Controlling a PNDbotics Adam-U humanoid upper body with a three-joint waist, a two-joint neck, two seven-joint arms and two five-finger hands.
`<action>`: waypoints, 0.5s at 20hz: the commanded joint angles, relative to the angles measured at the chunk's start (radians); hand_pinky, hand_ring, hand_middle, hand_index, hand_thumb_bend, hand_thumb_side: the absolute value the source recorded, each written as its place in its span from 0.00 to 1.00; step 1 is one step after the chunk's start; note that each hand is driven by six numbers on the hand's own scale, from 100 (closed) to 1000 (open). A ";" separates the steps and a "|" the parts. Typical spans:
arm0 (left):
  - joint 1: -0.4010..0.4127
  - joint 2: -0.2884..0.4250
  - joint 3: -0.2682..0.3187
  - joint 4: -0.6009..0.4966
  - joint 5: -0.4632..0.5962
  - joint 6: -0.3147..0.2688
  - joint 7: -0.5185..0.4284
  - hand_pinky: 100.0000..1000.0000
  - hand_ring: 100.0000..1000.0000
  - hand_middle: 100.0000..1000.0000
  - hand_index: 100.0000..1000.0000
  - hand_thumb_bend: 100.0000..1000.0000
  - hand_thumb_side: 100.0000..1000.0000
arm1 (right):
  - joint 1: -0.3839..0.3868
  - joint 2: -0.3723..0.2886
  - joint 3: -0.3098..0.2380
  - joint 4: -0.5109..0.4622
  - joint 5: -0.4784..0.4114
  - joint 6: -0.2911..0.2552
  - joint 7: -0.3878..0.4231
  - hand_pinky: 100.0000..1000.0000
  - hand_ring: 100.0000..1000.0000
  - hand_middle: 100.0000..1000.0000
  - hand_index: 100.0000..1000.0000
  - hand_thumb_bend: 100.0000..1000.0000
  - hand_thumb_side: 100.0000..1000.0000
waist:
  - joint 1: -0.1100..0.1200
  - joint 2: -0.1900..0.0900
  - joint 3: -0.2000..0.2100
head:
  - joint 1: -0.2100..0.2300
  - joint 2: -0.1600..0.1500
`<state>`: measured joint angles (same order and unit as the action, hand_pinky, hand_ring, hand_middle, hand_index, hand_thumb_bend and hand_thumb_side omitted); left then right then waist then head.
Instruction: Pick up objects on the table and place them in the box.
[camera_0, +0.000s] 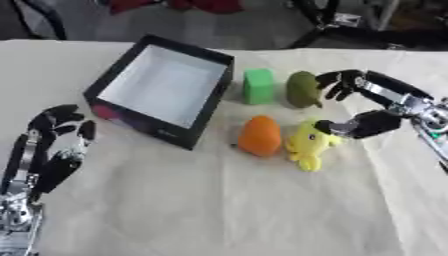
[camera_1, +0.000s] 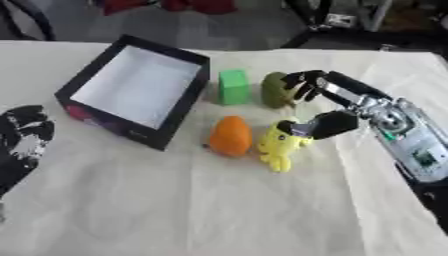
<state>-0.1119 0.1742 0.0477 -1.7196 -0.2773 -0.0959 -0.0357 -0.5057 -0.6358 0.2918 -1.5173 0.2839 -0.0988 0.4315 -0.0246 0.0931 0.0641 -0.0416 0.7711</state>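
No brand, label or writing could be read anywhere; the only markings were a blurred patch of pink and dark colour and a small pale mark on the near outer wall of the box (camera_0: 131, 120), too smeared to make out. The box was black outside and white inside, open at the top, and sat askew on the cream tablecloth (camera_0: 219, 210) with one corner pointing toward the robot.

Four things lay just right of the box; a green block (camera_0: 258, 86) stood upright near its right wall, and an olive-green rounded object (camera_0: 302, 90) stood just beside the block, its narrow end pointing right and toward the robot. Nearer the robot an orange egg-shaped object (camera_0: 260, 135) lay with its narrower end pointing away; touching or almost touching its right side was a yellow soft toy (camera_1: 282, 142), long axis tilted, its lower end trailing toward the robot and slightly left.

The right hand (camera_1: 337, 107) came in from the right, spread wide; its fingers (camera_0: 337, 82) curled at the olive object's right side, while its thumb (camera_1: 328, 125) hovered above the yellow toy's upper right; it gripped neither.

The left hand (camera_0: 57, 145) rested at the lower left, well apart from the box, fingers relaxed and pointing up, holding nothing.
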 joint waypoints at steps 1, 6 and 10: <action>-0.005 0.011 -0.001 -0.010 0.004 -0.001 -0.006 0.78 0.80 0.74 0.64 0.32 0.53 | -0.041 0.000 0.008 0.024 0.007 -0.011 0.030 0.71 0.73 0.79 0.92 0.35 0.36 | 0.001 -0.030 0.004 | -0.002 -0.001; -0.005 0.009 -0.002 -0.010 0.006 0.000 -0.008 0.77 0.80 0.74 0.64 0.32 0.53 | -0.098 0.056 0.035 0.108 0.036 -0.024 0.066 0.71 0.73 0.79 0.92 0.34 0.36 | 0.008 -0.029 0.010 | -0.008 -0.001; -0.004 0.007 -0.003 -0.010 0.008 0.001 -0.011 0.77 0.80 0.74 0.65 0.32 0.54 | -0.129 0.100 0.049 0.180 0.073 -0.047 0.086 0.71 0.73 0.79 0.92 0.33 0.36 | 0.010 -0.029 0.013 | -0.011 -0.001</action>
<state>-0.1117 0.1741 0.0473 -1.7195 -0.2738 -0.0948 -0.0434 -0.6142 -0.5312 0.3455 -1.3503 0.3433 -0.1372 0.5106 -0.0240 0.0930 0.0757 -0.0500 0.7711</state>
